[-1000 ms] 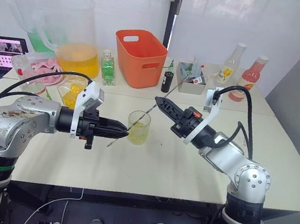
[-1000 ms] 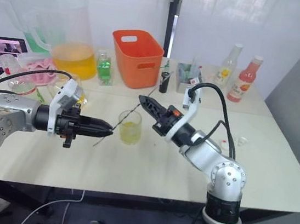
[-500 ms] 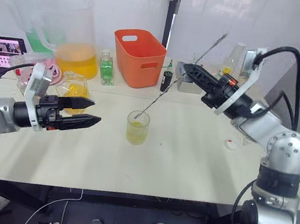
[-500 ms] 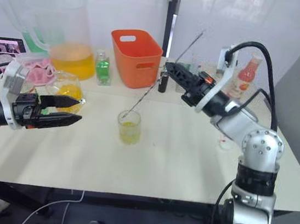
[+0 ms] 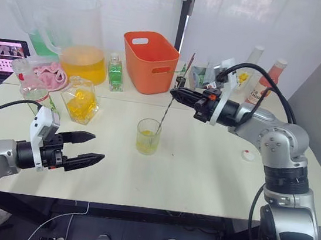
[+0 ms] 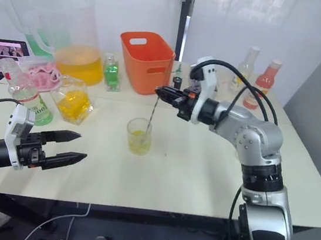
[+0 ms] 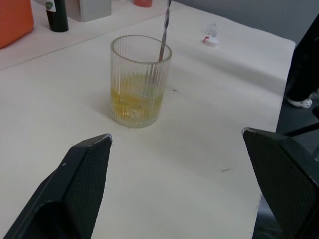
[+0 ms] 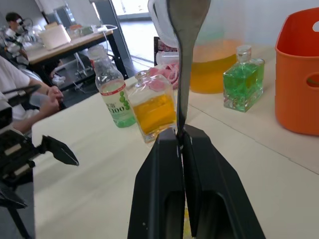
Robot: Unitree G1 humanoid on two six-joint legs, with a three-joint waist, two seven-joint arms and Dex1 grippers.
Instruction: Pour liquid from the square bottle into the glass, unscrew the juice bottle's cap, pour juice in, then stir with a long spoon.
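Now the right pincer [image 5: 175,95] is pinched tight on the long spoon [image 5: 164,116]. It holds the thin handle near the middle. The spoon hangs almost straight up and down, and its thin end dips into the glass [image 5: 147,136]. The glass stands near the middle of the surface [image 5: 201,172] with a little yellow drink at the bottom. It sits just below and a bit in front of the right pincer, so that arm is the nearer one and looks set for the stirring.

The left pincer [image 5: 88,149] is spread wide and holds nothing. It hangs low over the near edge of the surface, well apart from the glass, with its tips pointing toward it.

The square bottle [image 5: 81,100] stands to the left of the glass, with the juice bottle [image 5: 34,90] just beside it. The juice bottle has no cap on. The cap [image 5: 249,155] lies on the surface far to the right.

I think the stirring step is at hand. The spoon needs to stay upright and go round inside the glass without tipping it.
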